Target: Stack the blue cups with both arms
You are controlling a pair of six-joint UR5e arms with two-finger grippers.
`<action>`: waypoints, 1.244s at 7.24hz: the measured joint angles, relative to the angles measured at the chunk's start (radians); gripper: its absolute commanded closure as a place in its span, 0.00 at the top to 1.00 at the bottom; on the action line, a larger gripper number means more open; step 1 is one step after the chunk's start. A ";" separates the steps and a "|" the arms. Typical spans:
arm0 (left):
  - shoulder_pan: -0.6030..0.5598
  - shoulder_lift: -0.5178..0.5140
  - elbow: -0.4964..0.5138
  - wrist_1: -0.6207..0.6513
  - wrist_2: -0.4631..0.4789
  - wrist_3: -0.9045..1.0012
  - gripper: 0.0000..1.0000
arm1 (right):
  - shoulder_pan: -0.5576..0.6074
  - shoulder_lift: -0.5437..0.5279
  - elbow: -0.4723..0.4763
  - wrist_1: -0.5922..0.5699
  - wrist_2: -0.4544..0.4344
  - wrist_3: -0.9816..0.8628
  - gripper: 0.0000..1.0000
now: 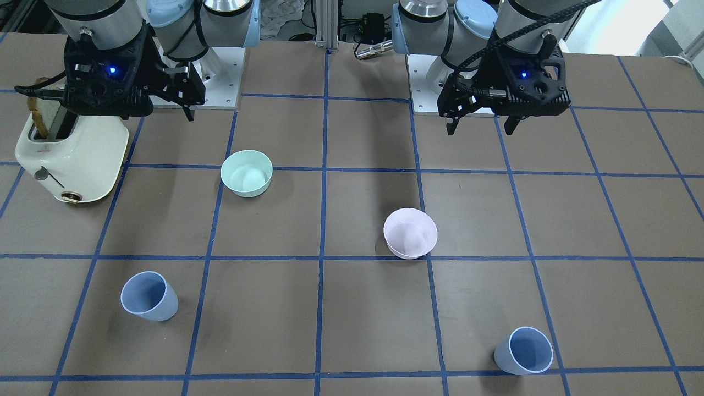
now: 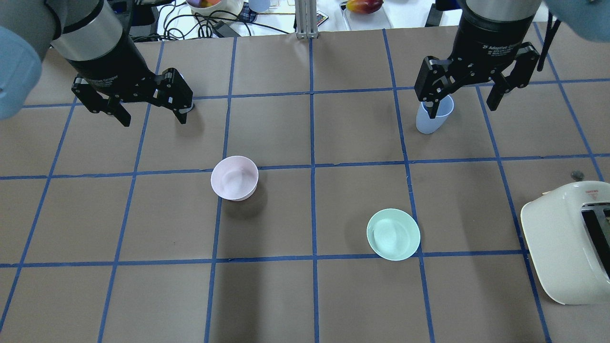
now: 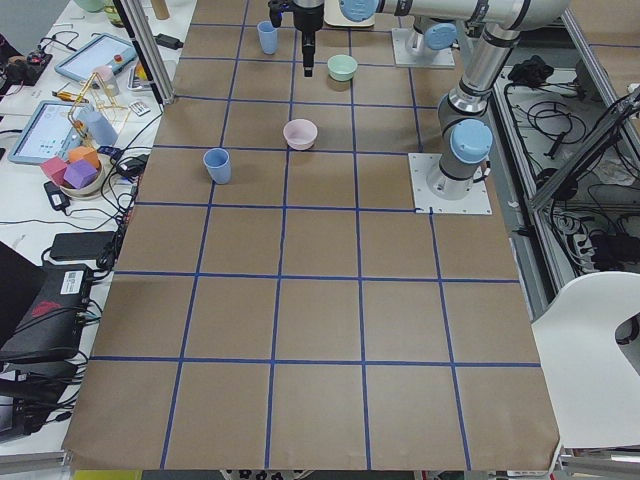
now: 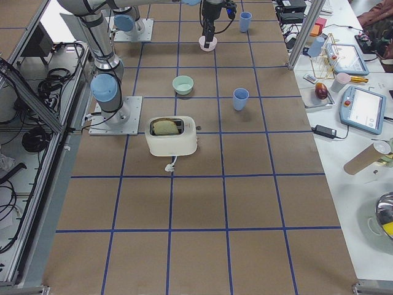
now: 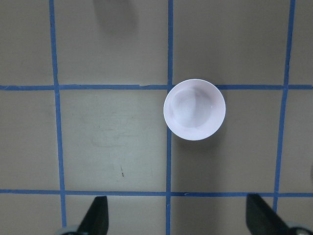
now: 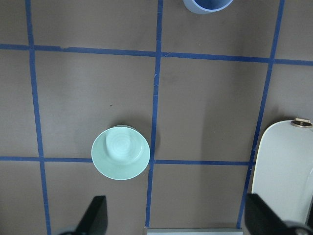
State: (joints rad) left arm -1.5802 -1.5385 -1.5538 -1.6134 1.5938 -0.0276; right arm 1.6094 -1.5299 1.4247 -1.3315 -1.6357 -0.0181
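Note:
Two pale blue cups stand upright on the far side of the table, one (image 1: 149, 297) on my right side and one (image 1: 523, 351) on my left. In the overhead view the right one (image 2: 432, 116) shows partly behind a finger of my right gripper (image 2: 462, 110); the left one is hidden behind my left gripper (image 2: 153, 121). Both grippers hang open and empty, high above the table. The right wrist view shows the cup's rim (image 6: 208, 5) at its top edge. The left wrist view shows no cup.
A pale pink bowl (image 1: 410, 232) sits mid-table under my left gripper (image 5: 178, 218). A mint-green bowl (image 1: 246, 173) sits under my right gripper (image 6: 176, 218). A cream toaster (image 1: 77, 159) holding toast stands at my near right.

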 measured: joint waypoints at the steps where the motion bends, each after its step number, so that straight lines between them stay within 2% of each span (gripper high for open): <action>1: 0.000 0.000 0.000 0.000 0.000 0.000 1.00 | -0.001 -0.003 -0.002 0.002 0.000 0.000 1.00; 9: 0.000 0.000 -0.005 0.000 0.000 -0.002 1.00 | -0.002 -0.004 -0.002 -0.006 0.020 0.013 1.00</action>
State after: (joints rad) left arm -1.5800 -1.5386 -1.5584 -1.6138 1.5938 -0.0292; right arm 1.6077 -1.5344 1.4227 -1.3376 -1.6160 -0.0054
